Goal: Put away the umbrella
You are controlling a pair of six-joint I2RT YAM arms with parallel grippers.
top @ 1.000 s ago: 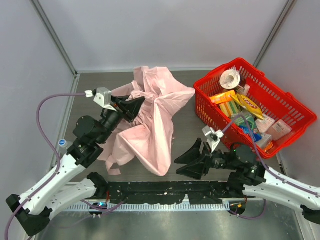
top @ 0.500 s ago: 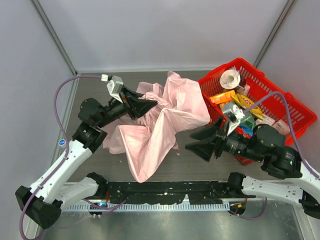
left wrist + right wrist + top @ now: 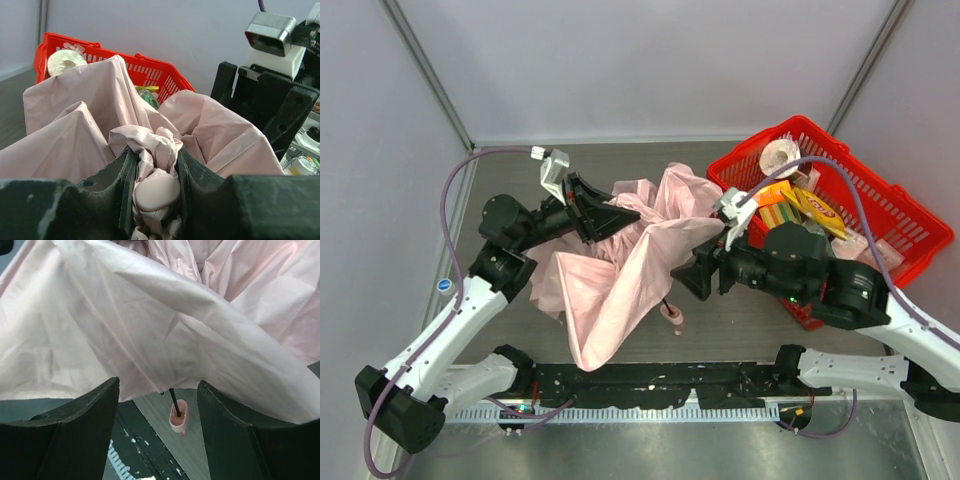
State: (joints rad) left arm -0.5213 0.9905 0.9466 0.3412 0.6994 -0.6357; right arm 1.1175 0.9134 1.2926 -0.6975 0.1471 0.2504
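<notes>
- Pink fabric of the umbrella is seen draped over the middle of the table.
- A bunch of that fabric is clamped between the jaws of the left gripper, at the umbrella's 11 o'clock.
- The right gripper, at its 3 o'clock, is spread wide with nothing held.
- The pink handle is hung on the black shaft at 5 o'clock.
- A red basket is placed at 2 o'clock.

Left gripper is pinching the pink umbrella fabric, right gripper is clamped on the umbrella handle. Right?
Not quite. The right gripper is open and holds nothing; the handle hangs free beyond its fingers, as the right wrist view shows. The left gripper is indeed pinching the pink umbrella fabric.
</notes>
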